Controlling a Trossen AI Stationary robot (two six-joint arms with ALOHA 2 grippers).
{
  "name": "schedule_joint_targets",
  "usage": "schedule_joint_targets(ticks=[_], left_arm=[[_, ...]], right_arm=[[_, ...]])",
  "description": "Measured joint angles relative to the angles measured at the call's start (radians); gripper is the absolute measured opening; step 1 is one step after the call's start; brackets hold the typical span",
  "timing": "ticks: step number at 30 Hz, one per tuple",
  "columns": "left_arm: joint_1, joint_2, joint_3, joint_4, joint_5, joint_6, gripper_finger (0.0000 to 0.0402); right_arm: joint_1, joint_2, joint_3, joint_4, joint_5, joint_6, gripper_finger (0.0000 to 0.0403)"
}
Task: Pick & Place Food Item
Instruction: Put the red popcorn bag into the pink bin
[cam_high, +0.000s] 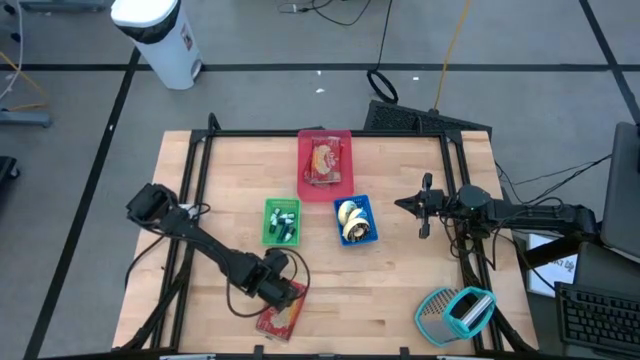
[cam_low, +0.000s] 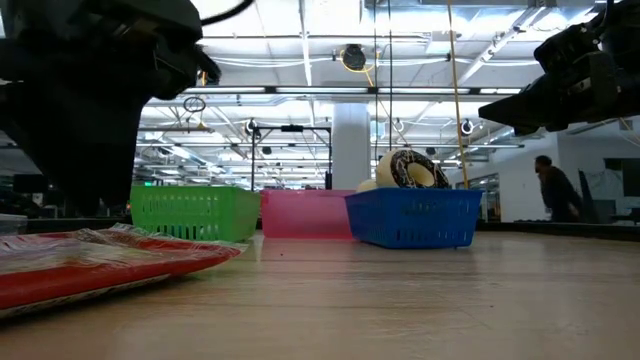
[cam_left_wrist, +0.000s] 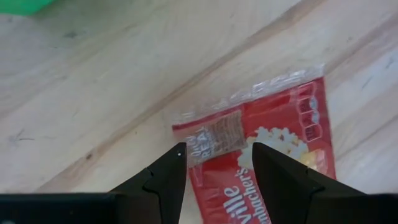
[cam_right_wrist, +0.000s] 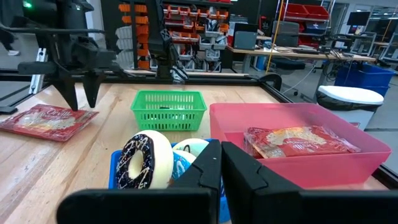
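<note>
1. The popcorn bag is lying flat on the table, near its front edge and well in front of the green basket. The left hand is hovering just over the bag's top seam, fingers apart and straddling that edge, not clamped on anything.
2. The bag is looking thin, flat and slippery. If the fingers close on the crimped seam alone, the film is likely to slide out or crumple. If they come down too steeply, the tips may be pushing the bag along the wood instead of getting under it.
3. A loose pinch at one end would be leaving the rest of the bag dangling, so it could be swinging or catching a basket rim on the way to the pink bin, which is already holding a similar bag.
4. In the high view, the bag's long axis is running roughly front to back, tilted slightly, with the seam end pointing toward the green basket.
5. The right hand is waiting beside the blue basket, fingers together and empty.
</note>
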Motion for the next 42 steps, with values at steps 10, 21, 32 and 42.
schedule_joint_targets(ticks=[10,21,32,42], left_arm=[[0.023,0.000,0.000,-0.002,0.048,0.094,0.0182],[0.016,0.000,0.000,-0.001,0.025,0.064,0.0182],[0.020,0.000,0.000,-0.002,0.028,0.025,0.0182],[0.026,0.000,0.000,-0.052,0.093,0.084,0.0182]], right_arm=[[0.000,0.000,0.000,0.000,0.000,0.000,0.0004],[0.000,0.000,0.000,0.000,0.000,0.000,0.0004],[0.000,0.000,0.000,0.000,0.000,0.000,0.0004],[0.000,0.000,0.000,0.000,0.000,0.000,0.0004]])
